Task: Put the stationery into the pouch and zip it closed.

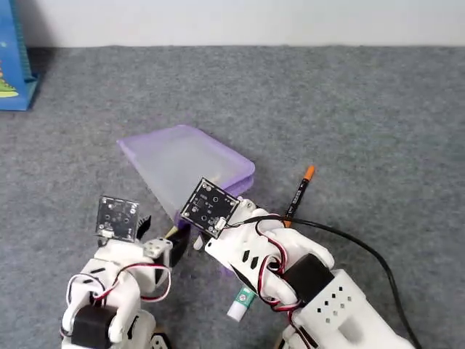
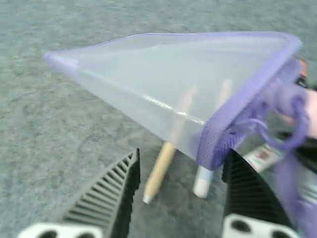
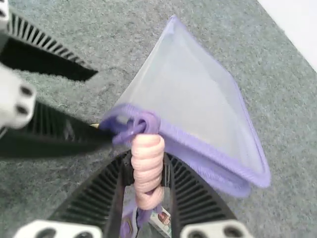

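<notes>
The purple see-through pouch (image 1: 190,161) lies near the middle of the grey tabletop (image 1: 363,109), its open end turned towards the two arms; the right claw (image 3: 146,158) is closed tight on the pink ribbed pull (image 3: 146,171), which hangs from the zip by a purple cord (image 3: 133,126); the near corner of the pouch is raised off the tabletop there. The left claw (image 2: 182,163) stands part open just in front of the pouch mouth and has hold of nothing; between its jaws a wooden pencil (image 2: 164,161) and a white pen (image 2: 203,181) stick out of the pouch side by side, their far ends showing through the plastic and their near ends down on the tabletop.

A black pen (image 1: 298,193) with an orange cap lies outside the pouch, on the tabletop just beside the right arm; a white tube (image 1: 240,303) lies partly under that arm, and its label carries green and red print too small to read. A blue book (image 1: 11,69) sits at the far left edge of the tabletop; its cover shows a green and yellow picture, and I cannot make out any words on it.
</notes>
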You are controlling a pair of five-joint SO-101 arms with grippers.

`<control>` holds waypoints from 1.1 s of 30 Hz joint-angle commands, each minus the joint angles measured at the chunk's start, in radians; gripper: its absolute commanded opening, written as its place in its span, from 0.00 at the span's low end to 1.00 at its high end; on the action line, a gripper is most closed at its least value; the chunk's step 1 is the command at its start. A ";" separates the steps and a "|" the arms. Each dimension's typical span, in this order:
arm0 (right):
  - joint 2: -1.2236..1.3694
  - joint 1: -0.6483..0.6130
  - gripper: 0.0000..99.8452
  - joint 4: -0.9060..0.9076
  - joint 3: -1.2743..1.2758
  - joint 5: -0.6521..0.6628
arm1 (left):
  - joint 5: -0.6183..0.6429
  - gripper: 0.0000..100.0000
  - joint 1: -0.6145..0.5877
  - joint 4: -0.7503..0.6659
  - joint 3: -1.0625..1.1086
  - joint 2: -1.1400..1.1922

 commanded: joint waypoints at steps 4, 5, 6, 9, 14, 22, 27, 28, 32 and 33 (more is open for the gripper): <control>-0.031 0.002 0.01 0.030 -0.066 -0.003 | -0.014 0.26 -0.075 -0.049 -0.001 -0.011; -0.027 0.002 0.01 0.030 -0.066 -0.003 | -0.014 0.26 -0.075 -0.049 -0.001 -0.011; -0.025 0.002 0.01 0.030 -0.066 -0.003 | -0.014 0.26 -0.075 -0.049 -0.001 -0.011; -0.025 0.002 0.01 0.030 -0.064 -0.003 | -0.014 0.26 -0.074 -0.049 -0.002 -0.011; -0.024 0.002 0.01 0.025 -0.064 -0.002 | -0.014 0.26 0.017 -0.038 -0.002 -0.011; -0.024 0.001 0.01 0.030 -0.057 -0.002 | -0.014 0.26 0.098 -0.035 -0.002 -0.011; -0.025 0.001 0.01 0.030 -0.052 -0.002 | -0.020 0.26 0.021 -0.035 -0.001 -0.011; -0.028 0.001 0.01 0.031 -0.052 -0.002 | -0.021 0.26 0.002 -0.035 0.001 -0.011; -0.035 -0.016 0.01 0.033 -0.052 -0.002 | -0.021 0.26 -0.031 -0.035 0.008 -0.011; -0.035 -0.027 0.01 0.045 -0.052 -0.002 | -0.021 0.26 -0.031 -0.035 0.015 -0.011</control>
